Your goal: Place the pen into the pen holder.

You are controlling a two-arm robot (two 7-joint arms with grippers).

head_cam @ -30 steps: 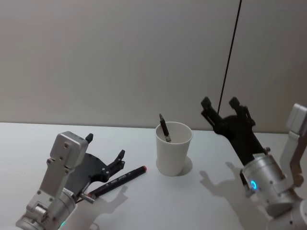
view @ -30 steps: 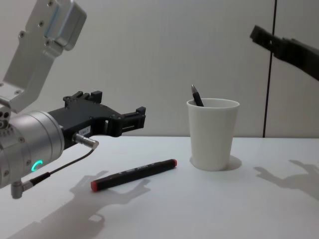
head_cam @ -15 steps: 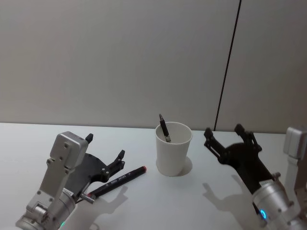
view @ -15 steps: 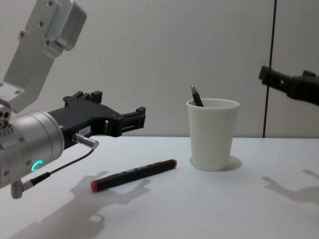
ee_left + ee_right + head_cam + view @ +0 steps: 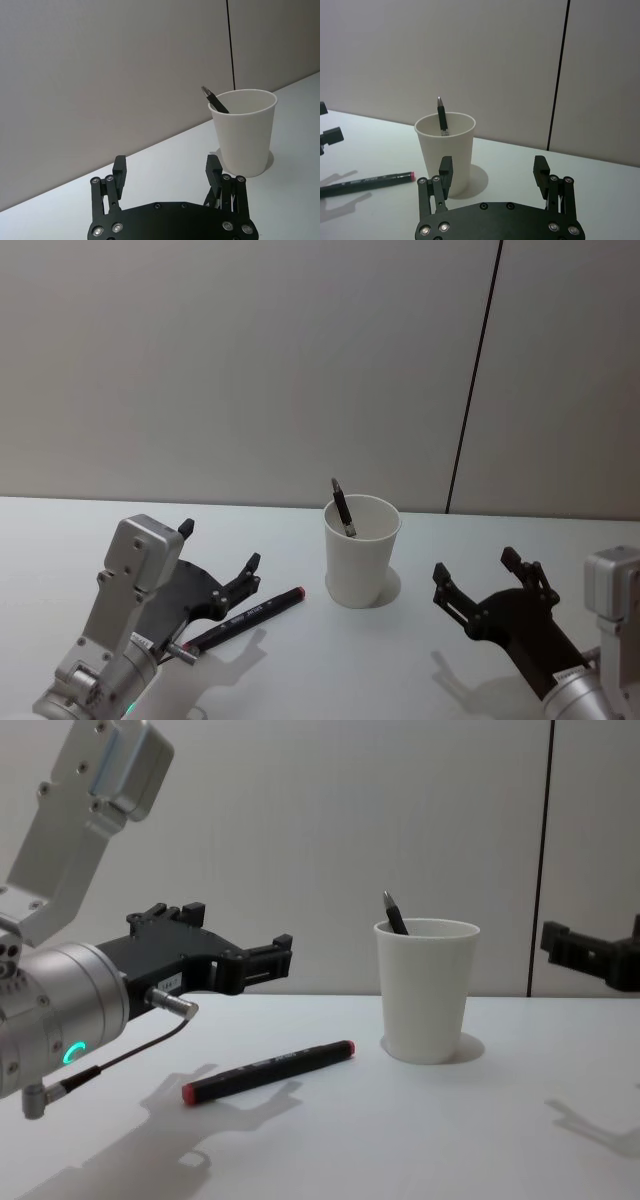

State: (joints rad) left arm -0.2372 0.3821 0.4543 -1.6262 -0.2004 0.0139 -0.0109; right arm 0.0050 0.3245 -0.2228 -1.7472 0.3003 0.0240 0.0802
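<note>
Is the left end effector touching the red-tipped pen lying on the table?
Apart. Chest view shows the left end effector hovering above the pen, a clear gap between.

White lettering on the black marker (image 5: pixel 367 181), illegible

One pen holder (image 5: pixel 361 565); two pens, dark pen (image 5: pixel 343 508) plus red-tipped pen (image 5: pixel 258 611) by the left gripper (image 5: pixel 220 545); right gripper (image 5: pixel 475 568) makes two grippers lol

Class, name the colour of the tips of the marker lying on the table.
Red, on the black marker; the chest view shows it best.
</note>
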